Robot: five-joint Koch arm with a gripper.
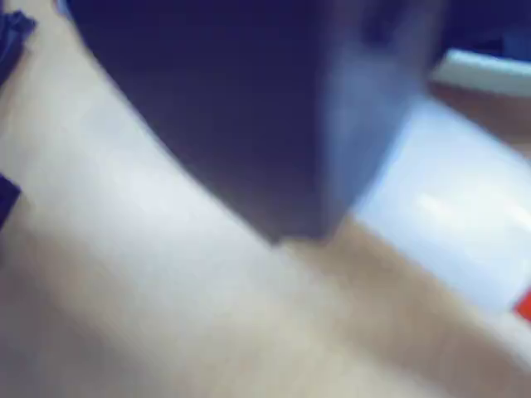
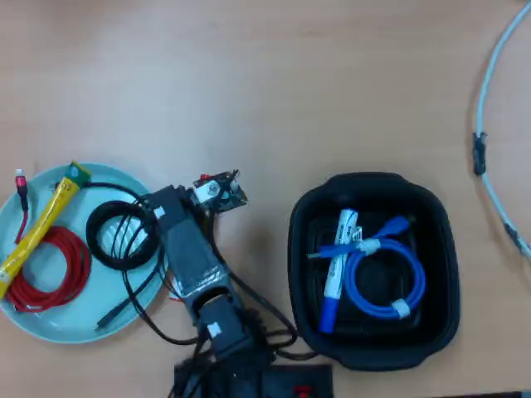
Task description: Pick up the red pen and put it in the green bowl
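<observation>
The wrist view is blurred. A dark jaw of my gripper point(image 1: 332, 224) fills the top middle, and the red pen point(image 1: 448, 207) lies tight against its right side, white barrel large and close, red cap at the right edge. It looks gripped and held above the table. In the overhead view my arm point(image 2: 191, 249) reaches over the right rim of the blue-green bowl point(image 2: 58, 327) and hides the pen and the jaws. The bowl sits at the left.
The bowl holds a yellow tube point(image 2: 37, 228), a red cable point(image 2: 54, 269) and a black cable point(image 2: 120, 232). A black tub point(image 2: 440, 274) at the right holds a blue-capped marker point(image 2: 336, 269) and a blue cable point(image 2: 386, 282). A white cable point(image 2: 489, 124) runs at the far right.
</observation>
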